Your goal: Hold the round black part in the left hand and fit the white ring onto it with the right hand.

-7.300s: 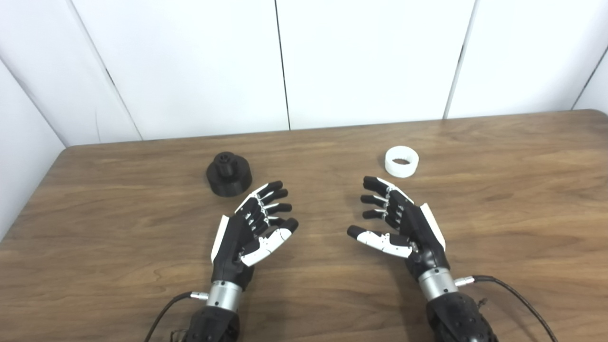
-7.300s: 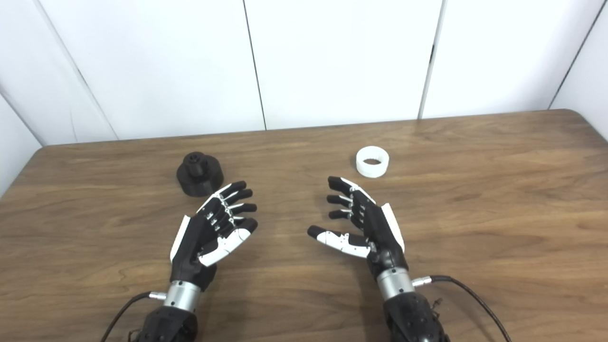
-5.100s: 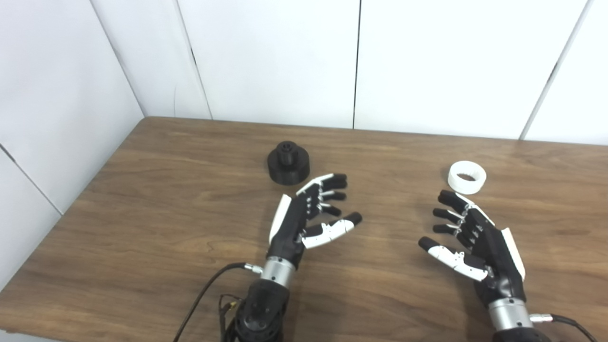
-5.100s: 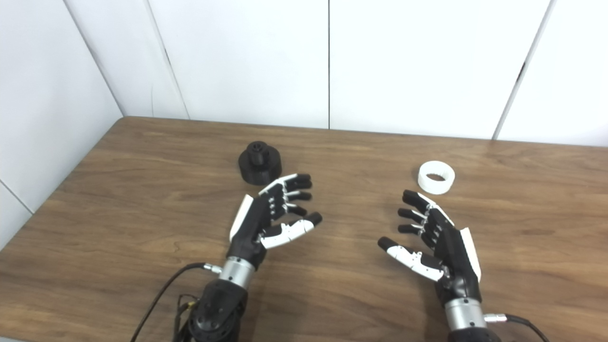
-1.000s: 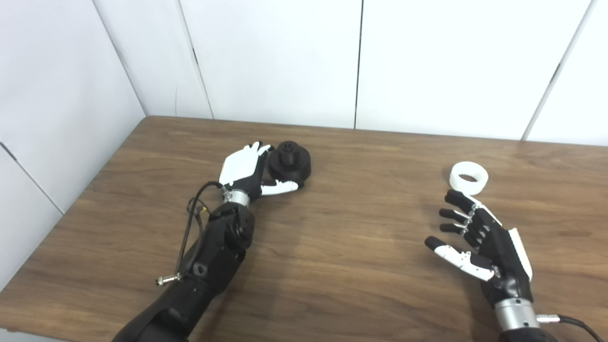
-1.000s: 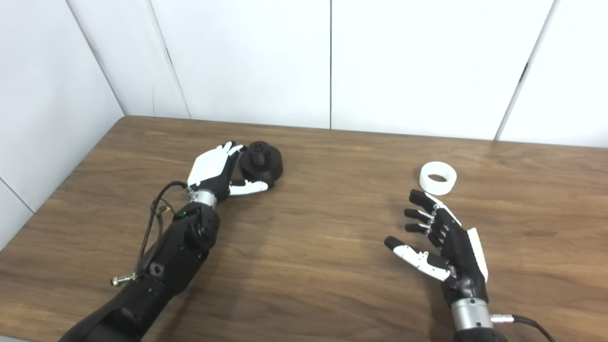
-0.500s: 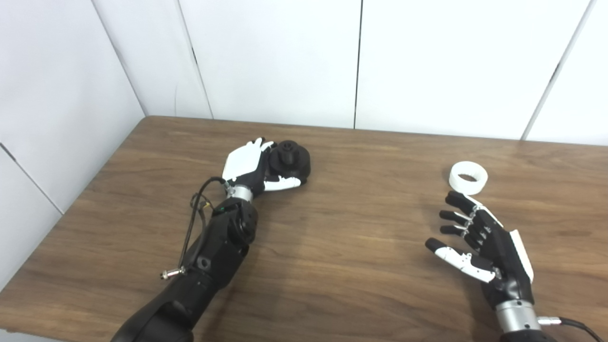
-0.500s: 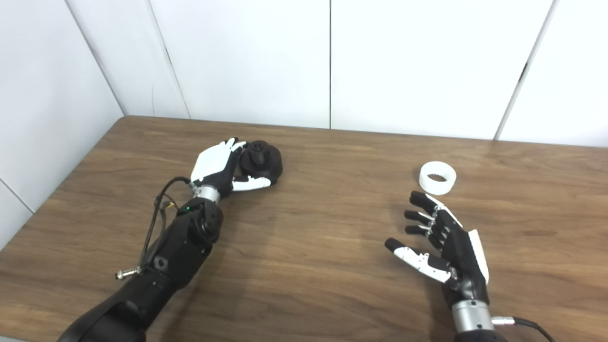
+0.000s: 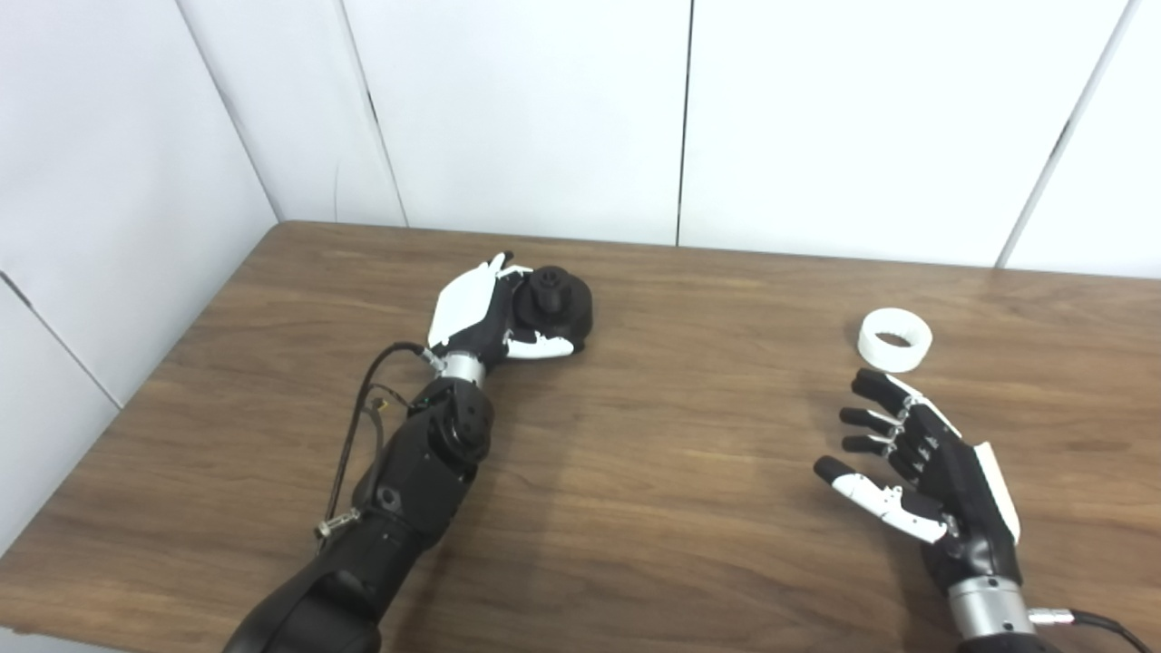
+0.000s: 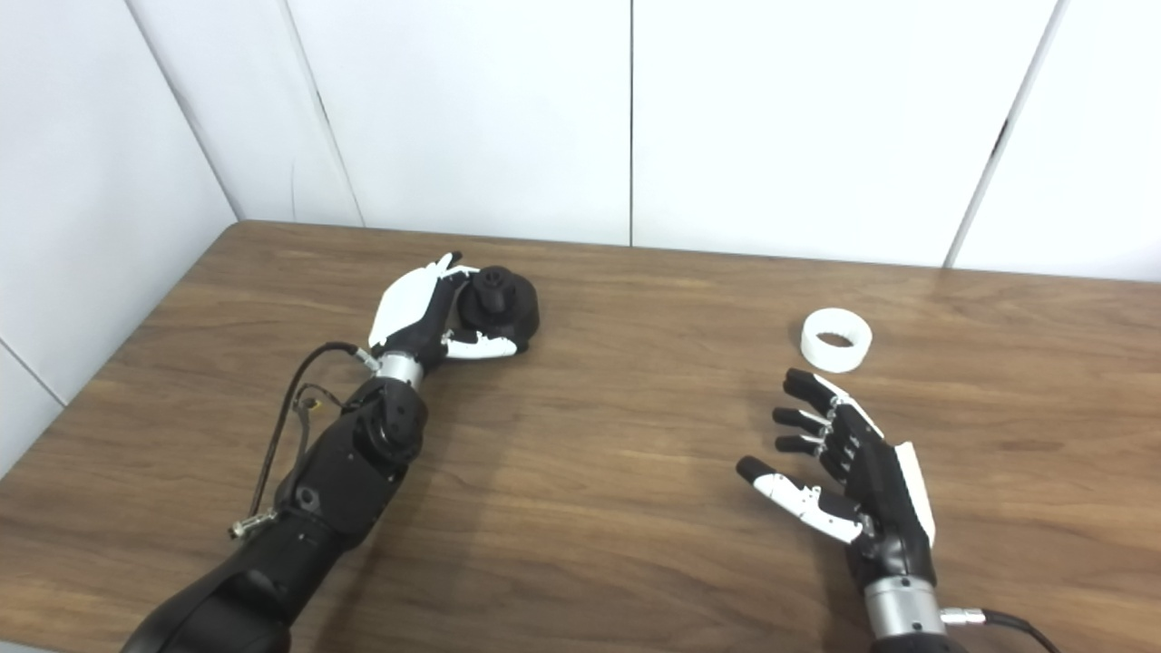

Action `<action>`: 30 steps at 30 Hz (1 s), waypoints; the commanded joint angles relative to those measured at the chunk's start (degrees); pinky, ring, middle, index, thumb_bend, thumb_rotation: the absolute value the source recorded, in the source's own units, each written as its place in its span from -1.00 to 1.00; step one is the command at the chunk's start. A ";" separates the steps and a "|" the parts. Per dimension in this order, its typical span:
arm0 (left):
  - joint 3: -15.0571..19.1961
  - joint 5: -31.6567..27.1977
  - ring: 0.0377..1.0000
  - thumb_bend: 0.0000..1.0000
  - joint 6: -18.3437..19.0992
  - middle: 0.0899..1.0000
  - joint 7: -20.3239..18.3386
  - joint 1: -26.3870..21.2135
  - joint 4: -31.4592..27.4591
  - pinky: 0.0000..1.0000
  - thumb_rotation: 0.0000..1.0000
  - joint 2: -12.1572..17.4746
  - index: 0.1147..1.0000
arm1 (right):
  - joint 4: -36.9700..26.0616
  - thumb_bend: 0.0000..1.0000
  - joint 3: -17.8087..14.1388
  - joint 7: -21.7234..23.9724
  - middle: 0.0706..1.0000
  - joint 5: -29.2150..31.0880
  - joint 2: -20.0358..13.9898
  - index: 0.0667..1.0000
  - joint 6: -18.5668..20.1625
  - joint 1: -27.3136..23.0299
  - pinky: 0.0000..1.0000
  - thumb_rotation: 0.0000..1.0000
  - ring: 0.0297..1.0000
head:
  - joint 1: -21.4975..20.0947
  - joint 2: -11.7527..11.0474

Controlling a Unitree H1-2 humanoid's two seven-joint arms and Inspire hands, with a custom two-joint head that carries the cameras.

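Note:
The round black part (image 9: 562, 305) is at the far left of the wooden table (image 9: 680, 472). It has a small knob on top. My left hand (image 9: 479, 319) is wrapped around its left side, fingers behind it and thumb across its front, and the part looks slightly tilted. The white ring (image 9: 894, 339) lies flat on the table at the right, untouched. My right hand (image 9: 918, 462) is open and empty, palm inward, just in front of the ring and apart from it.
White wall panels stand behind the table and along its left side. The table's left edge (image 9: 154, 363) runs well away from my left arm. Cables hang from both wrists.
My left hand's thumb has closed in on the black part, and hand and part have shifted slightly away from me. The right hand and the ring have stayed put.

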 commanded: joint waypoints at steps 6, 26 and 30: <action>0.68 -0.57 0.96 0.74 -1.52 0.93 1.84 -2.32 -1.00 0.84 -0.38 0.49 0.27 | -2.06 0.38 -0.31 -0.13 0.62 -0.11 -0.03 0.57 -1.09 -0.73 0.24 -0.66 0.47 | 0.08 0.14; 0.35 -2.65 0.98 0.74 -1.94 0.89 -0.05 0.11 -3.18 0.96 -0.53 -0.58 0.08 | -1.87 0.37 -0.74 0.27 0.62 0.62 -0.25 0.56 -1.18 -0.95 0.25 -0.60 0.47 | 0.04 0.18; 0.15 -3.54 0.97 0.74 -2.27 0.89 -0.95 1.24 -4.27 0.96 -0.50 -1.04 0.08 | -2.06 0.38 -0.75 0.05 0.62 0.41 -0.10 0.56 -0.92 -0.98 0.22 -0.60 0.46 | 0.04 0.20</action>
